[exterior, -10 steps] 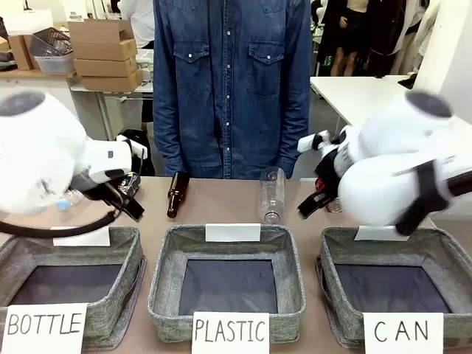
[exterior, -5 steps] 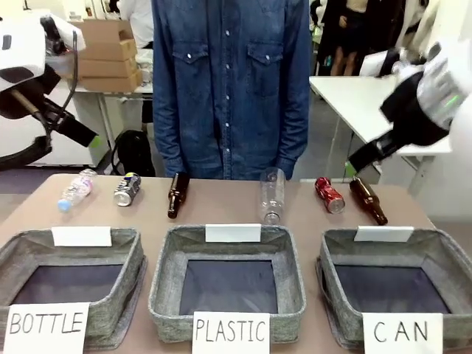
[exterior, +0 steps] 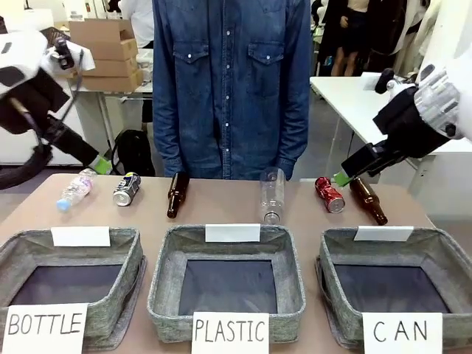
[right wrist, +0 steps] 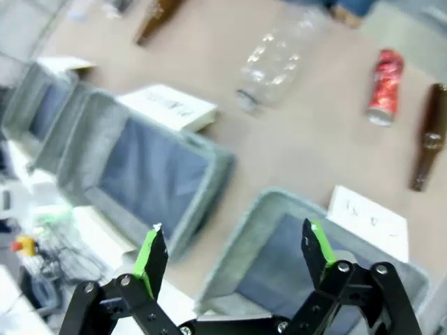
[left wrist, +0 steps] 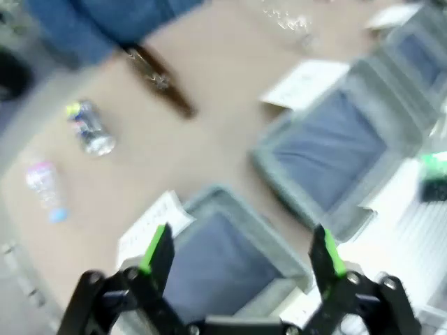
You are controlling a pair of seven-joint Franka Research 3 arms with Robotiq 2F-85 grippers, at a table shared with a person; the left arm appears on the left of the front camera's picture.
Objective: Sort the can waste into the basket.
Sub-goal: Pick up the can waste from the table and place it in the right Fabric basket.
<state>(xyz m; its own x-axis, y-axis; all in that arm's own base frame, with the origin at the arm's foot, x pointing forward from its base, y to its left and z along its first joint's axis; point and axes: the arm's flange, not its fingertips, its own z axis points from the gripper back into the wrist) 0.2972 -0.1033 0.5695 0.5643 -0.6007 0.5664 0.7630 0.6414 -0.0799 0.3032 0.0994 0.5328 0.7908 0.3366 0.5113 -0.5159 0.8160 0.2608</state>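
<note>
Our right gripper [right wrist: 234,241] hangs empty with fingers spread wide. In the front view it is at the right of the frame, near the red can [exterior: 328,194], which lies on its side right of centre on the table. A brown bottle [exterior: 368,200] lies just beside the can. Our left gripper [left wrist: 242,241], equally spread and empty, is at the upper left, near the blue and silver can [exterior: 127,189]. The CAN basket [exterior: 442,254] sits at the lower right. We judge the red can comes first: turn the jaws across its body, descend clear of the bottle, and close gently so it cannot roll.
</note>
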